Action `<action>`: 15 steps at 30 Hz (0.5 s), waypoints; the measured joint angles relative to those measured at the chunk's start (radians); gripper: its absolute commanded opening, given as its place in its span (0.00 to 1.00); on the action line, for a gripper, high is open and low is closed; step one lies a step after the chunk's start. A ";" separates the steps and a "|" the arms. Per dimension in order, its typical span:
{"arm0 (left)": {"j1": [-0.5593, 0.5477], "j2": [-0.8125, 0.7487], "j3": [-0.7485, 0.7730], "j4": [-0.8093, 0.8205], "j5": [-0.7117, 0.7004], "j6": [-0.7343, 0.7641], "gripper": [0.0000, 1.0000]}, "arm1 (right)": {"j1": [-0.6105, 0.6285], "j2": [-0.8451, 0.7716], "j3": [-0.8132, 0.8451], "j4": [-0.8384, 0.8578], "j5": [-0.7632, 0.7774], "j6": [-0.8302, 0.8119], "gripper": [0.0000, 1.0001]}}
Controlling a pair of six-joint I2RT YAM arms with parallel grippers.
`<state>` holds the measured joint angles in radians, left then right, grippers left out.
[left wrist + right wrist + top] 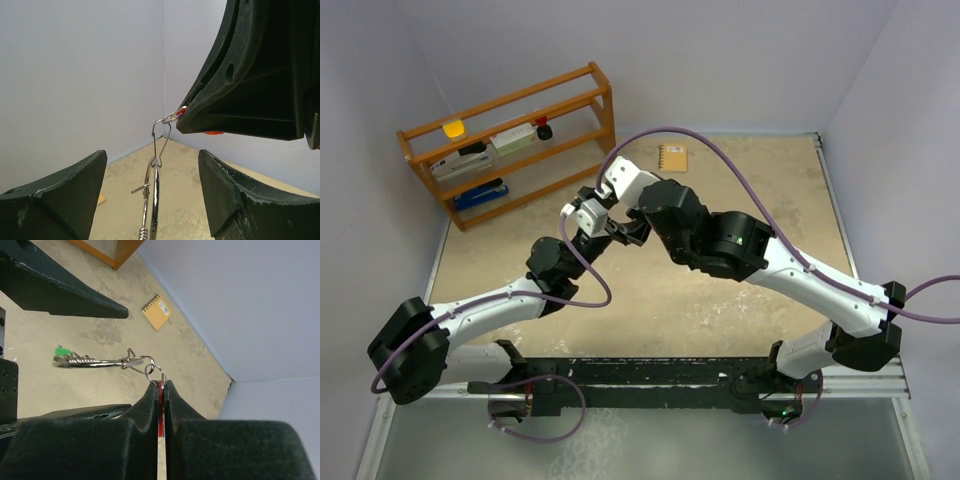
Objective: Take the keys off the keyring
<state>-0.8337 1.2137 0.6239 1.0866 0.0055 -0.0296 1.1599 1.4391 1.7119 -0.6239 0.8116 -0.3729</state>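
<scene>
Red plastic of the red key point(160, 410) showed as a thin strip between the fingers of the right gripper point(160, 385), whose jaws were clenched on it. From the key a small ring point(154, 372) led to a wire clip point(131, 360). The clip carried the keyring point(100, 361), seen edge-on in the right wrist view. The green key point(61, 350) sat at the end of the keyring opposite the clip. The whole chain was held in the air above the table point(720, 320). In the top view it lay nearer the arm bases than the notebook point(672, 157) and to the notebook's left. The shelf point(510, 140) stood further left of the notebook. The left gripper point(152, 162) was at the same spot, left of and nearer than the notebook, with its jaws released and spread wide. The keyring hung in the gap between its fingers, apart from both. A short silver stub point(138, 189) crossed the keyring in the left wrist view. It may have been one of the plain keys, but the view was too poor to tell.
</scene>
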 measured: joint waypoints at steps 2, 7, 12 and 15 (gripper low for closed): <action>0.000 0.005 0.000 0.006 0.000 0.000 0.68 | 0.002 0.000 0.000 0.000 0.000 0.002 0.00; 0.000 0.027 0.000 0.036 -0.001 -0.001 0.65 | 0.008 0.000 -0.002 0.000 0.000 0.003 0.00; 0.000 0.052 0.000 0.073 -0.002 -0.004 0.61 | 0.014 0.000 -0.002 0.000 0.000 0.003 0.00; 0.000 0.065 0.000 0.089 -0.002 -0.005 0.60 | 0.016 0.000 -0.003 0.000 0.000 0.003 0.00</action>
<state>-0.8337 1.2789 0.6239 1.1759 0.0032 -0.0341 1.1759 1.4387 1.7088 -0.6243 0.8120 -0.3698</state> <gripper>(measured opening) 0.617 0.015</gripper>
